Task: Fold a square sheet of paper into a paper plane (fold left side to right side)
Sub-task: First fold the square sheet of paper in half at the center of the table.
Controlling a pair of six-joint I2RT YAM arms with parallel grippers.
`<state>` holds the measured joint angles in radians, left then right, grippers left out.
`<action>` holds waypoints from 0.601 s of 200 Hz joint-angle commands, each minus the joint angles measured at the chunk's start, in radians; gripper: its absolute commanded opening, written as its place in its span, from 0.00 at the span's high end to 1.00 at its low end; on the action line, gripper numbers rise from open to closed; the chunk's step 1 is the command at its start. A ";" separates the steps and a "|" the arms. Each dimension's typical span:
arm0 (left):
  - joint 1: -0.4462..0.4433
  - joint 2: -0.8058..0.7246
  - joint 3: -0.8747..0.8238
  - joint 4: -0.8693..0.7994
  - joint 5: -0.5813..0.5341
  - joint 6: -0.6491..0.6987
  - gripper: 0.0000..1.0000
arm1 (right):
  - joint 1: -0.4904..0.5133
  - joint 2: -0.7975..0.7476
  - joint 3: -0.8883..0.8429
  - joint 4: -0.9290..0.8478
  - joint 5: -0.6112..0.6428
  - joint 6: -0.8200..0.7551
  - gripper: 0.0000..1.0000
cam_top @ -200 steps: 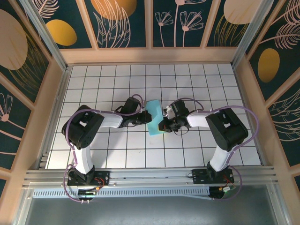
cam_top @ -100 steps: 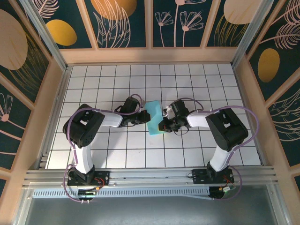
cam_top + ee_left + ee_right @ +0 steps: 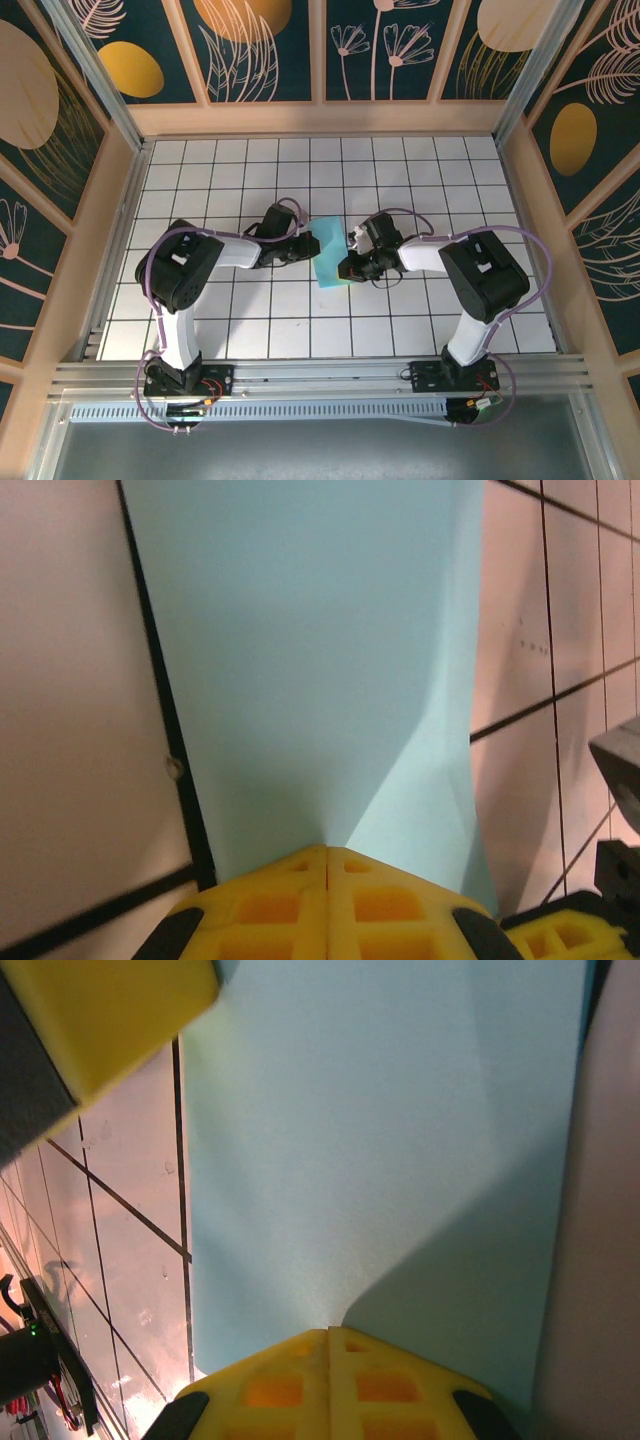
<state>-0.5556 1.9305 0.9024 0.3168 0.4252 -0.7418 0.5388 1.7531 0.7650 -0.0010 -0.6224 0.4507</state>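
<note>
My left gripper (image 3: 327,852) has its yellow fingers pressed together, seam closed, the tips resting on the near edge of the thin light cyan-blue square sheet of paper (image 3: 320,660). Whether paper is caught between them I cannot tell. My right gripper (image 3: 327,1335) is pressed together likewise, tips on the sheet's opposite edge, with a yellow finger (image 3: 100,1020) of the left one in the upper left of its view. From above, the sheet (image 3: 329,257) lies as a narrow, slightly tilted strip at mid-frame on the white grid-tiled table (image 3: 420,180), touched by one gripper from either side.
</note>
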 commanded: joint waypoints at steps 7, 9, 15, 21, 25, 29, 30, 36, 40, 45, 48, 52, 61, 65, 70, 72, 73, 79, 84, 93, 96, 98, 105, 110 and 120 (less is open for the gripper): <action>0.062 0.046 0.039 -0.015 -0.075 0.022 0.93 | 0.003 0.049 -0.029 -0.108 0.147 -0.024 1.00; 0.064 0.047 0.042 -0.016 -0.075 0.024 0.93 | 0.003 0.049 -0.029 -0.108 0.147 -0.024 1.00; 0.073 0.051 0.049 -0.018 -0.075 0.028 0.93 | 0.003 0.049 -0.029 -0.109 0.147 -0.024 1.00; 0.080 0.056 0.057 -0.020 -0.075 0.032 0.93 | 0.003 0.049 -0.029 -0.109 0.147 -0.024 1.00; 0.085 0.059 0.063 -0.026 -0.077 0.035 0.93 | 0.003 0.048 -0.029 -0.109 0.147 -0.024 1.00; 0.089 0.064 0.064 -0.034 -0.081 0.040 0.93 | 0.003 0.048 -0.029 -0.109 0.147 -0.024 1.00; 0.091 0.065 0.064 -0.035 -0.082 0.042 0.93 | 0.003 0.049 -0.029 -0.109 0.147 -0.024 1.00; 0.096 0.071 0.091 -0.047 -0.088 0.051 0.93 | 0.003 0.049 -0.031 -0.109 0.147 -0.024 1.00; 0.101 0.076 0.102 -0.055 -0.091 0.057 0.93 | 0.003 0.048 -0.031 -0.109 0.147 -0.024 1.00; 0.108 0.082 0.112 -0.063 -0.096 0.063 0.93 | 0.002 0.049 -0.031 -0.108 0.147 -0.024 1.00; 0.110 0.086 0.121 -0.067 -0.097 0.067 0.93 | 0.003 0.048 -0.031 -0.108 0.147 -0.024 1.00; 0.115 0.092 0.130 -0.073 -0.097 0.071 0.93 | 0.003 0.048 -0.030 -0.108 0.147 -0.024 1.00; 0.126 0.104 0.145 -0.081 -0.095 0.078 0.93 | 0.003 0.049 -0.031 -0.107 0.147 -0.023 1.00; 0.129 0.108 0.153 -0.083 -0.095 0.079 0.93 | 0.003 0.047 -0.033 -0.107 0.147 -0.023 1.00; 0.135 0.113 0.161 -0.086 -0.097 0.081 0.93 | 0.003 0.047 -0.032 -0.106 0.146 -0.023 1.00; 0.137 0.115 0.163 -0.086 -0.097 0.081 0.93 | 0.003 0.046 -0.032 -0.106 0.146 -0.021 1.00; 0.138 0.116 0.165 -0.086 -0.097 0.082 0.93 | 0.003 0.047 -0.033 -0.106 0.146 -0.021 1.00; 0.143 0.122 0.173 -0.089 -0.098 0.085 0.93 | 0.002 0.047 -0.034 -0.105 0.145 -0.020 1.00; 0.146 0.126 0.181 -0.094 -0.101 0.087 0.93 | 0.003 0.045 -0.035 -0.103 0.145 -0.020 1.00; 0.152 0.135 0.192 -0.102 -0.107 0.092 0.93 | 0.003 0.045 -0.038 -0.101 0.144 -0.017 1.00; 0.154 0.136 0.195 -0.105 -0.108 0.094 0.93 | 0.003 0.044 -0.037 -0.100 0.144 -0.016 1.00; 0.154 0.138 0.197 -0.105 -0.109 0.094 0.93 | 0.003 0.043 -0.037 -0.099 0.143 -0.014 1.00; 0.159 0.144 0.203 -0.108 -0.110 0.095 0.93 | 0.003 0.042 -0.038 -0.099 0.142 -0.013 1.00; 0.161 0.145 0.207 -0.110 -0.110 0.098 0.93 | 0.002 0.041 -0.039 -0.096 0.141 -0.012 1.00; 0.163 0.151 0.212 -0.112 -0.108 0.099 0.94 | 0.003 0.040 -0.041 -0.093 0.139 -0.008 1.00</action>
<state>-0.4084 2.0434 1.0901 0.2569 0.3557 -0.6773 0.5388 1.7531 0.7647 -0.0006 -0.6224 0.4511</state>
